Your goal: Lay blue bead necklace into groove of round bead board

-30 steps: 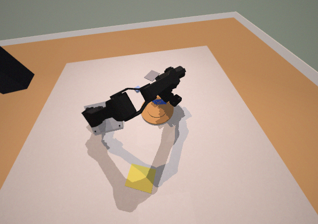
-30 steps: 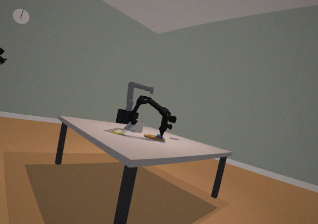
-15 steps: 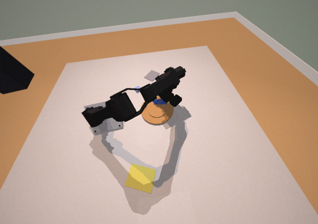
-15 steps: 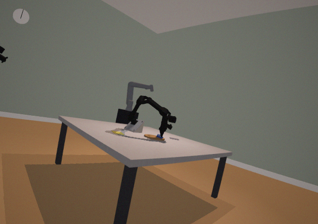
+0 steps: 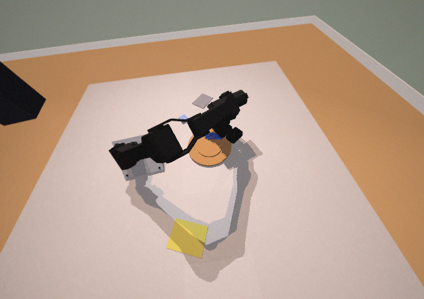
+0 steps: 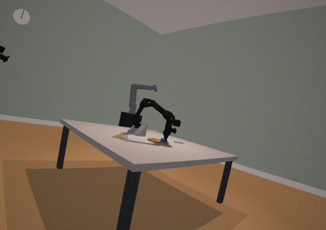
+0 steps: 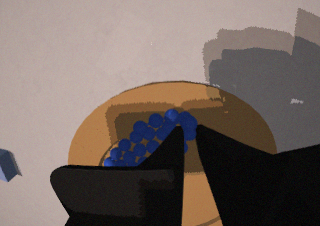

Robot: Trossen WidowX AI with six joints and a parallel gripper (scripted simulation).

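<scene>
Well, on the pale rectangular table (image 5: 119,254) (image 6: 171,156), the black jointed arm (image 5: 215,114) (image 6: 158,107) arches over the round orange wooden-looking board (image 5: 207,158) (image 6: 152,139) (image 7: 90,141). The yellow square sheet (image 5: 186,237) lies near the board's six o'clock in the top view. The black two-fingered gripper (image 6: 165,139) (image 7: 188,132) is clenched on the blue bead necklace (image 5: 213,136) (image 6: 163,139) (image 7: 147,132), bunched over the board's twelve o'clock side there

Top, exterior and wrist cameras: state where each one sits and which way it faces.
Top: high above the table, tilted down at it; shows the arm from above.
Exterior: off beyond a table corner, facing the room's corner; shows the whole arm side-on.
Wrist: on the arm near the pincer, facing along its fingers; shows those fingers, the beads and the board.
Top and wrist share the blue beads.
</scene>
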